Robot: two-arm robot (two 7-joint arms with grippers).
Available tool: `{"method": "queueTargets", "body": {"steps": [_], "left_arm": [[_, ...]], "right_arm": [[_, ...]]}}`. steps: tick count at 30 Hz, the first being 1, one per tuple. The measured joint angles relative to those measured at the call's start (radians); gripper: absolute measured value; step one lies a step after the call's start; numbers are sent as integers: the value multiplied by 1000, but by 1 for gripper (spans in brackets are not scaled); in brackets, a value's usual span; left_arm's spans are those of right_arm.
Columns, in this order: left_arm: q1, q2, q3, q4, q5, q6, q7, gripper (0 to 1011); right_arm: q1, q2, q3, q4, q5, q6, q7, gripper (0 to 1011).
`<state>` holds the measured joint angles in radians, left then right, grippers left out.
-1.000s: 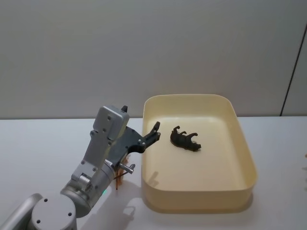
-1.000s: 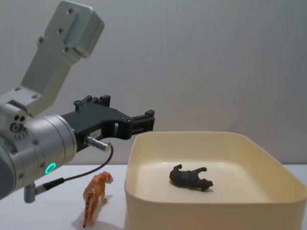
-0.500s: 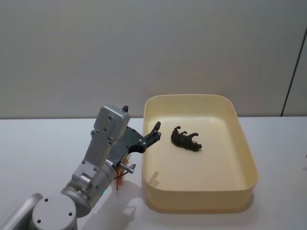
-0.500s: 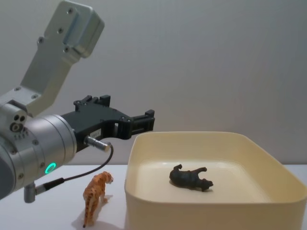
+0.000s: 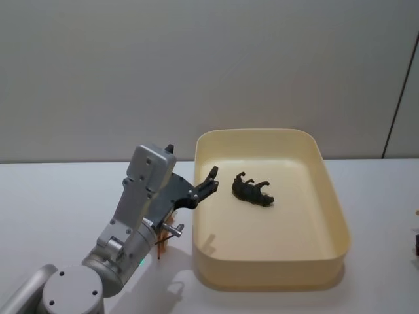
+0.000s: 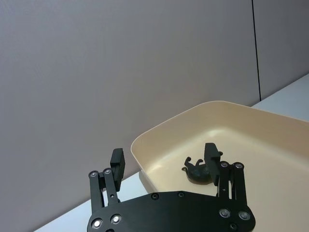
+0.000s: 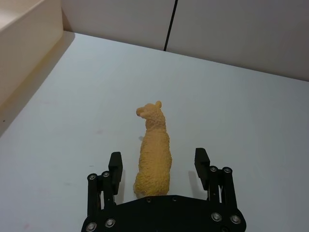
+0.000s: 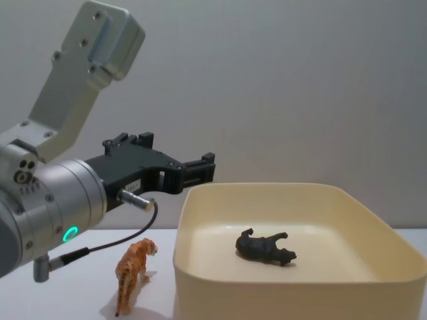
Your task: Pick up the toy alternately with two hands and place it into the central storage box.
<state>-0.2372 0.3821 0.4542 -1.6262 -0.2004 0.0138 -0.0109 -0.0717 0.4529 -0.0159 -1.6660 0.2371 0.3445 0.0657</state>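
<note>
Left pincer [image 8: 208, 163] first: black flat fingers spread wide apart, gripping nothing, hanging in the air just above the left wall of the large cream-yellow plastic tub [image 8: 287, 300] with rounded corners, touching neither rim nor toy. Behind it, a thick silver cylindrical arm [image 8: 47, 207] with a glowing green ring light, a thin black cable looping beneath. Inside the tub, toward the far left part of its floor, a dark brown animal figure [image 8: 265, 248] lying on its side, legs sticking out, well clear of the fingers. Outside the tub, just beside its left wall and under the silver arm, a small orange striped tiger figure [image 8: 132, 273] standing upright on the white desk [image 5: 52, 196], largely hidden by the arm from the head camera. Right pincer [image 7: 159, 157] out past the tub's right side, low over the desk, likewise opened wide, one finger on either side of a yellow rough-textured animal figure [image 7: 154, 145] standing upright; gaps visible on both sides, so no clamp on it. Plain grey wall [image 5: 196, 65] behind everything.
</note>
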Motion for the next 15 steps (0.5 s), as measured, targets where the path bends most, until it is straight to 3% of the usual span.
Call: {"method": "queueTargets", "body": {"steps": [5,7,15], "left_arm": [[0,0,0,0,0,0,0,1001],[0,0,0,0,0,0,0,1001],[0,0,0,0,0,0,0,1001]], "right_arm": [[7,-5,-5,11,-5,1,5,830],[10,-8,-7,16,-7,1,7,733],[15,-12,-11,24,-10,2,11,515]]}}
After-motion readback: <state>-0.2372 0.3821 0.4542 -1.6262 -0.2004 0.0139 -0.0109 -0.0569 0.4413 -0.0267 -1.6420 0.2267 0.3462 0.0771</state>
